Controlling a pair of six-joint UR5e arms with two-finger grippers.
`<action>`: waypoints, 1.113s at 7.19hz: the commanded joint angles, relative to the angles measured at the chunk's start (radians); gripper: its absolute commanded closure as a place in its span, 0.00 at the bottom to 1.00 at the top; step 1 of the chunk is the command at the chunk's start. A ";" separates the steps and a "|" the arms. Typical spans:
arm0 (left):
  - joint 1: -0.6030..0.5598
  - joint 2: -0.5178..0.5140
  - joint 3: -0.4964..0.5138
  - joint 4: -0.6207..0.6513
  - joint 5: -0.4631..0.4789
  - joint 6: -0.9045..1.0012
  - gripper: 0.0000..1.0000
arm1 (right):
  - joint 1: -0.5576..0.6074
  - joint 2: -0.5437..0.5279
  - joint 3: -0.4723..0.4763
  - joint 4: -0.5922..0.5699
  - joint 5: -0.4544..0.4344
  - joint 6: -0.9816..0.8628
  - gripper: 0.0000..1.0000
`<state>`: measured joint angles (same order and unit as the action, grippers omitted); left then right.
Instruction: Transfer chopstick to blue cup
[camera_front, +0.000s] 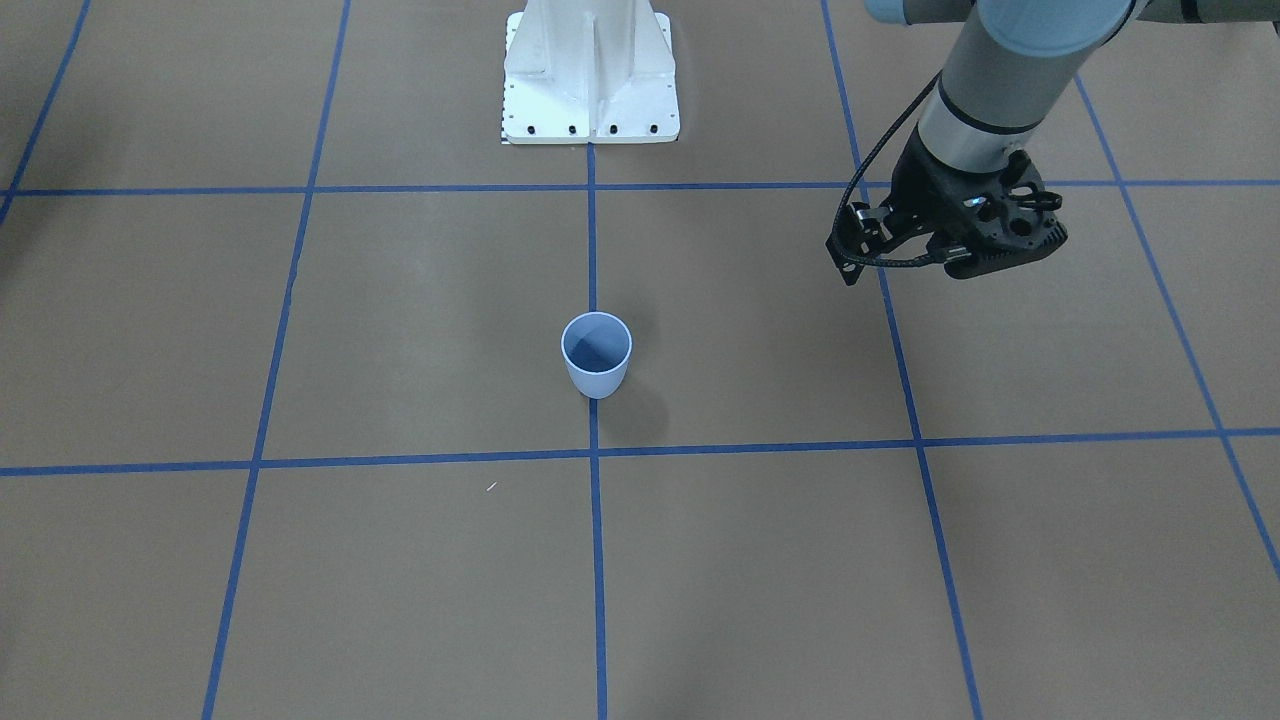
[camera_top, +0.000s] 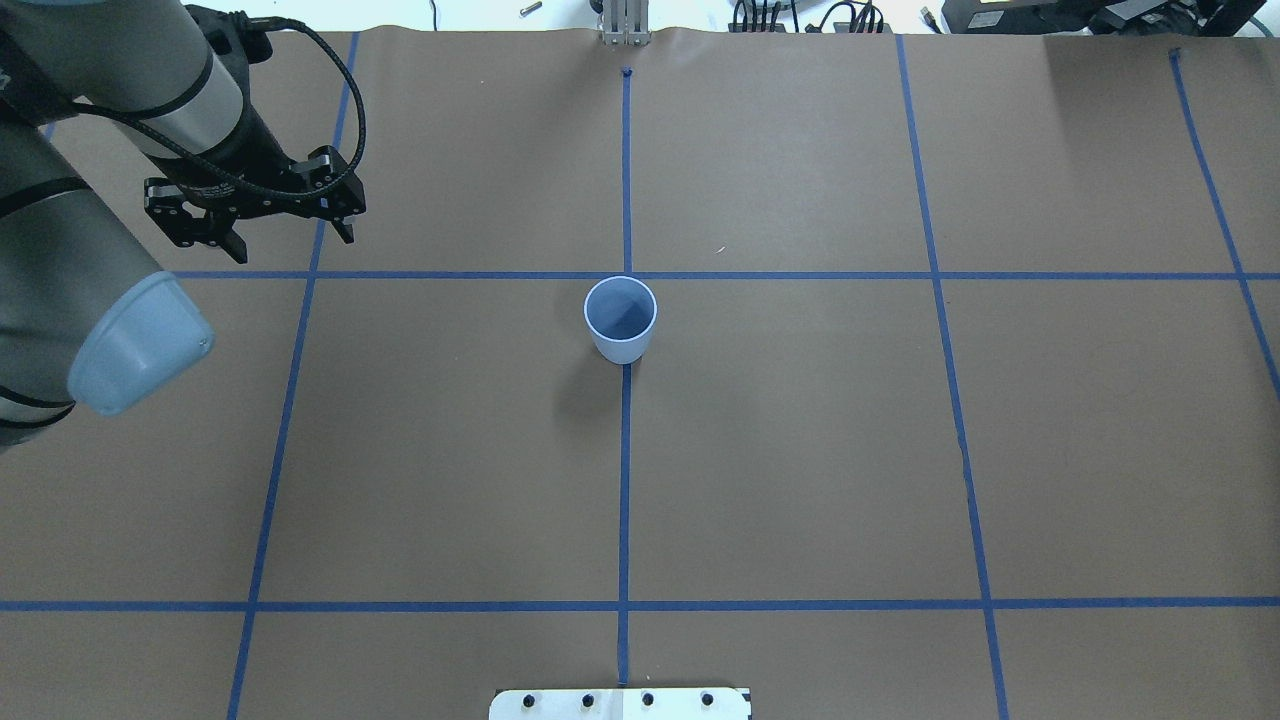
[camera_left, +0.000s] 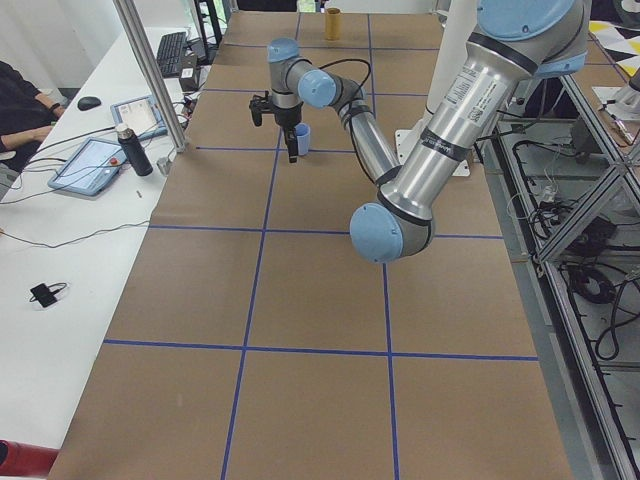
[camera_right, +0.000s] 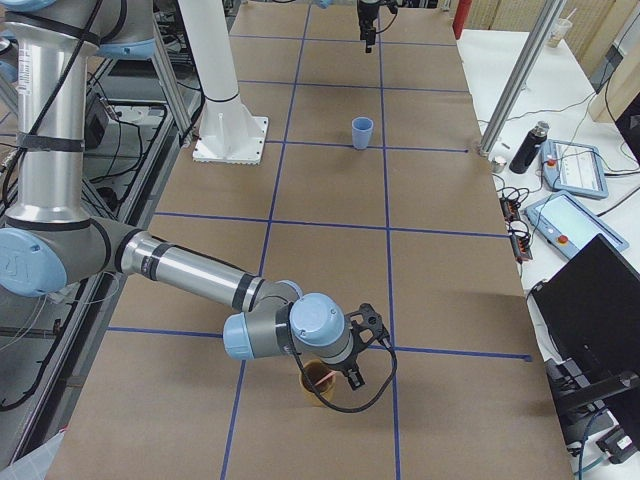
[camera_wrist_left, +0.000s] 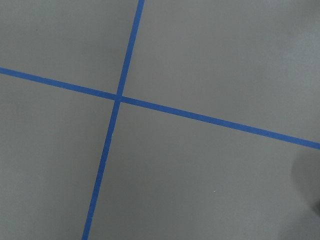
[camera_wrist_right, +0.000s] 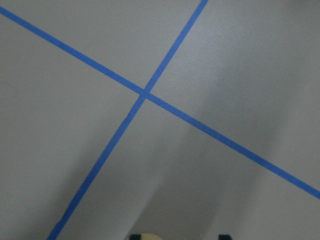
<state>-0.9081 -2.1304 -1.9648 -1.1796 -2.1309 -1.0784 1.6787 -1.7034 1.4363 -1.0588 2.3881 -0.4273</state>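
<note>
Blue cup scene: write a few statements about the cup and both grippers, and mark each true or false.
1. The small pale-blue tapered cup stands upright on a blue tape line. True.
2. Something pokes out of the cup. False: its inside looks empty.
3. The left gripper hangs directly over the cup. False: it is well off to one side.
4. The right gripper is close to a short tan cup. True.

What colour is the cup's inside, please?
Inside, the cup is darker blue; overhead exterior view.
</note>
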 joint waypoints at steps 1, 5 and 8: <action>0.000 0.003 0.000 0.000 0.000 0.000 0.01 | -0.002 -0.001 0.001 0.002 0.000 -0.004 0.43; 0.000 0.003 -0.003 0.000 0.000 0.000 0.01 | 0.006 -0.042 0.021 0.051 0.037 -0.019 0.52; 0.002 -0.002 -0.005 0.017 -0.001 0.000 0.01 | 0.015 -0.035 0.019 0.051 0.037 -0.019 0.63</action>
<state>-0.9077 -2.1295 -1.9690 -1.1740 -2.1320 -1.0784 1.6897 -1.7408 1.4564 -1.0084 2.4245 -0.4463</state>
